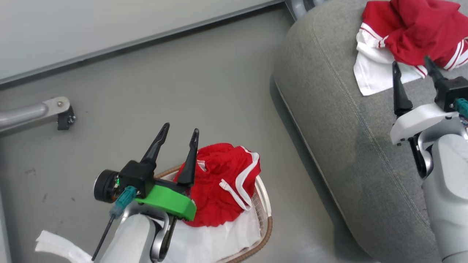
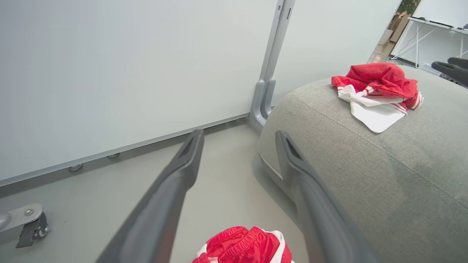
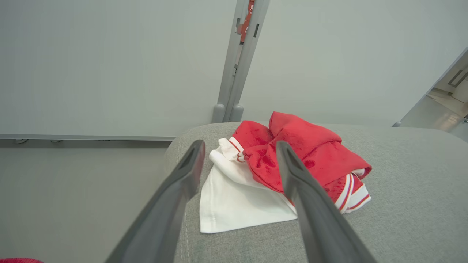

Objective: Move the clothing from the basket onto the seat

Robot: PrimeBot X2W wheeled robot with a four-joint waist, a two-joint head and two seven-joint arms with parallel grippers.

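One red garment with white trim (image 1: 223, 182) lies bunched in the off-white basket (image 1: 266, 212) on its white liner, on the floor. My left gripper (image 1: 181, 132) hovers open just left of it, fingers empty; the garment (image 2: 245, 246) peeks in at the bottom of the left wrist view. The red jersey with white panels (image 1: 406, 36) lies crumpled on the grey seat (image 1: 329, 109) at the upper right. My right gripper (image 1: 411, 64) stands open just short of the jersey (image 3: 285, 171), holding nothing. The jersey (image 2: 376, 91) and the seat (image 2: 365, 175) also show in the left wrist view.
A pale wall panel (image 1: 109, 25) runs along the back, with a grey post (image 2: 268, 73) beside the seat. A metal leg with a caster (image 1: 55, 111) reaches in from the left. White cloth (image 1: 58, 248) trails on the floor by my left forearm.
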